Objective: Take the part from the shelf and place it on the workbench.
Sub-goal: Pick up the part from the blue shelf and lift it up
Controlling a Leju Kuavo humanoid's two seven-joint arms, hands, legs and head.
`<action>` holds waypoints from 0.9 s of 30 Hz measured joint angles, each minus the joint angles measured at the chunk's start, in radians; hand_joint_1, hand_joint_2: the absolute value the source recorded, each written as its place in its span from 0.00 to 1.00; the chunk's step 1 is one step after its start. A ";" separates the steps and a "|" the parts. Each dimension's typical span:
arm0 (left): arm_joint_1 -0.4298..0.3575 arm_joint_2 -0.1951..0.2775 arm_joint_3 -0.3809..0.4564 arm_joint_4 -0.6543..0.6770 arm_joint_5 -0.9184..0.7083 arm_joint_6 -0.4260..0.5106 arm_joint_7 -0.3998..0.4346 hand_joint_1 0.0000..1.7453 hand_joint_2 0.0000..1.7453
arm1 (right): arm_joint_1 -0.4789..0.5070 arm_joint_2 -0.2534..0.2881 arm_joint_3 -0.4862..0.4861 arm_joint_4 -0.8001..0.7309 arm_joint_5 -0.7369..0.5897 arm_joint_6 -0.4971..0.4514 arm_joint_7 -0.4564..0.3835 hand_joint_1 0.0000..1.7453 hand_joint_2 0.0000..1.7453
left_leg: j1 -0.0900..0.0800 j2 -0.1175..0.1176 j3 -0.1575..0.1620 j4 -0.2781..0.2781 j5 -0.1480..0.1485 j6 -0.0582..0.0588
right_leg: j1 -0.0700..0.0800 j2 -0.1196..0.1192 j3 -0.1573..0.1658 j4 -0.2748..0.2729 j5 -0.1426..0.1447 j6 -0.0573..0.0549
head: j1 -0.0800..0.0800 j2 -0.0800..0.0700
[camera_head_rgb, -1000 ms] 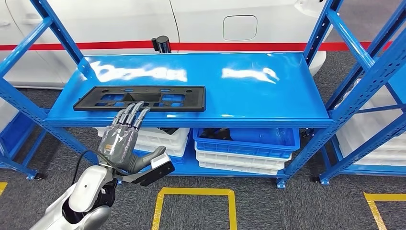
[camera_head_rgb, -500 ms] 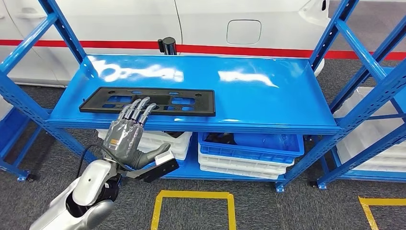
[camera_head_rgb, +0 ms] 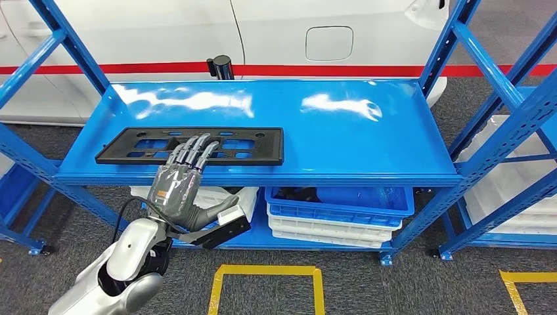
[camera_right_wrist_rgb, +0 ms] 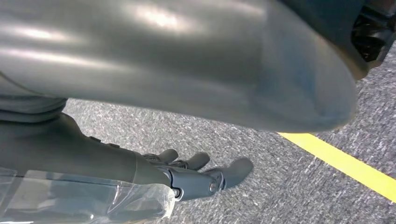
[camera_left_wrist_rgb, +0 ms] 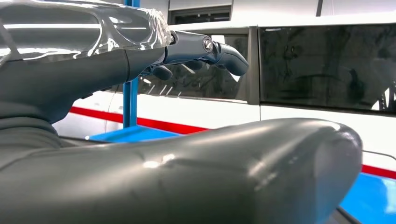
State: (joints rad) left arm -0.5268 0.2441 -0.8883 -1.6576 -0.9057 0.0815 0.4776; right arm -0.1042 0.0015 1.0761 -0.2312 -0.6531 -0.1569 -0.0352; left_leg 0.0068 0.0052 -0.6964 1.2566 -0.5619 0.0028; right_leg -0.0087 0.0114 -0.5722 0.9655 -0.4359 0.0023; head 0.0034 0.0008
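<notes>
Blue metal shelf (camera_head_rgb: pixel 341 141), glossy top level. Black flat part (camera_head_rgb: pixel 249 141) lies on it near the front left edge. Left robot hand (camera_head_rgb: pixel 180 184) reaches over that edge, fingers apart and extended above the part, holding nothing. Right robot hand (camera_right_wrist_rgb: pixel 196 175) hangs over grey carpet (camera_right_wrist_rgb: pixel 261 186), fingers spread, empty. White car (camera_head_rgb: pixel 282 33) behind; stacked crates (camera_head_rgb: pixel 335 213) below.

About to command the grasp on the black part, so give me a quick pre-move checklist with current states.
1. Black part flat on the shelf, near its front edge: ok.
2. Left hand fingers reach over the part's front edge: ok.
3. Thumb under the part: cannot tell.
4. Left hand holds nothing, fingers apart: ok.
5. Right hand hangs over the floor, holding nothing: ok.
6. Workbench in sight: not ok.
</notes>
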 joint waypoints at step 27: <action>0.021 0.008 0.004 0.005 -0.005 0.003 0.018 0.00 0.00 | 0.001 -0.001 0.000 0.000 0.004 0.003 0.018 0.00 0.00 | -0.001 -0.004 0.109 -0.224 0.089 0.007 | -0.003 -0.003 0.005 0.001 -0.003 0.008 | 0.003 0.000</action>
State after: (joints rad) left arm -0.5058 0.2524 -0.8840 -1.6529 -0.9111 0.0843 0.4960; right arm -0.1034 0.0007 1.0761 -0.2312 -0.6491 -0.1541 -0.0169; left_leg 0.0054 0.0008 -0.5872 1.0325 -0.4729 0.0097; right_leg -0.0113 0.0086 -0.5673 0.9669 -0.4384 0.0106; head 0.0060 0.0008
